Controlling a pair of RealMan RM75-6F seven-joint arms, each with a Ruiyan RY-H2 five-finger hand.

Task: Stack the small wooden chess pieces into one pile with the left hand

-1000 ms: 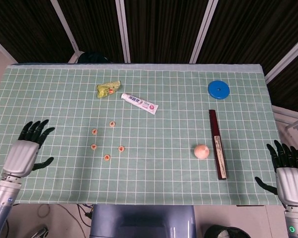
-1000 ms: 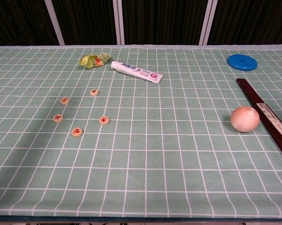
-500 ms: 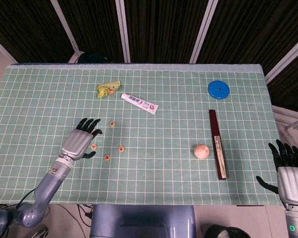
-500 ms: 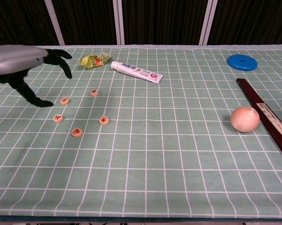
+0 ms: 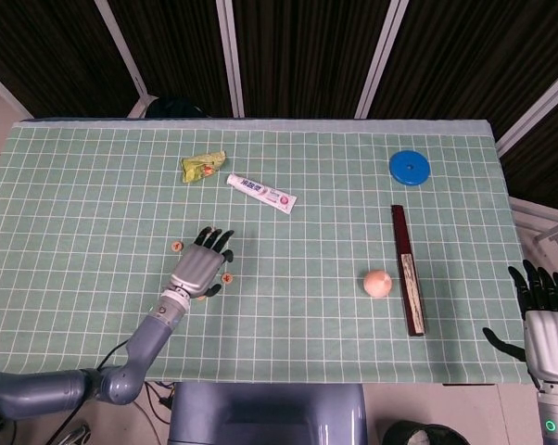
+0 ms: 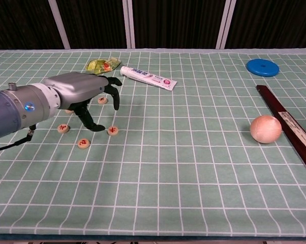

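Several small round wooden chess pieces lie loose and unstacked on the green grid cloth (image 6: pixel 193 173). In the chest view I see one piece (image 6: pixel 113 130) next to the thumb tip, one piece (image 6: pixel 83 144) nearer the front, one piece (image 6: pixel 63 128) to the left and one piece (image 6: pixel 101 100) behind the fingers. My left hand (image 6: pixel 79 89) hovers over this group with fingers spread and curved down, holding nothing. The head view shows the left hand (image 5: pixel 200 264) between a piece (image 5: pixel 176 246) and a piece (image 5: pixel 227 276), covering others. My right hand (image 5: pixel 543 315) stays open off the table's right edge.
A toothpaste tube (image 5: pixel 260 194) and a crumpled green wrapper (image 5: pixel 203 167) lie behind the pieces. On the right are a blue disc (image 5: pixel 410 168), a pale ball (image 5: pixel 377 283) and a long dark wooden box (image 5: pixel 408 269).
My left hand has swept from the table's left edge rightward to above the chess pieces. No piece has moved. The right hand has stayed about where it was.
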